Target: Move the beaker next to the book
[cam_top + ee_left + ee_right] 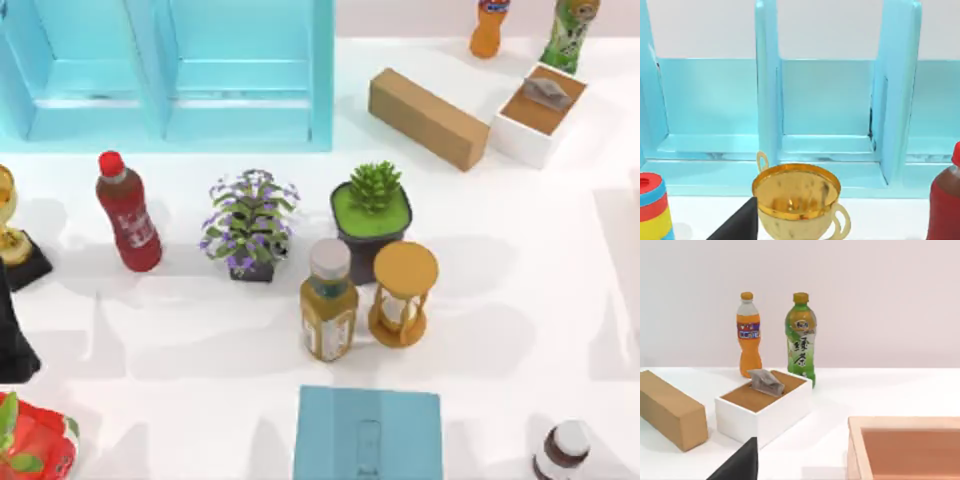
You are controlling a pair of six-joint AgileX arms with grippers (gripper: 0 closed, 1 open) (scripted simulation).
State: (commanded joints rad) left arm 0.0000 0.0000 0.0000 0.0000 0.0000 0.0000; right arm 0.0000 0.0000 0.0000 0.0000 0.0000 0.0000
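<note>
Light-blue book lies cut off at the table's near edge.

Bright, even light; soft grey shadows on white surface; no glare; slight overall softness.

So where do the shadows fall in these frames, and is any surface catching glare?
Top view: soft grey shadows spread across the white table around the hourglass and the red bottle. Left wrist view: the gold cup shows bright reflections inside its bowl. Right wrist view: even light, faint shadow beside the white box.
</note>
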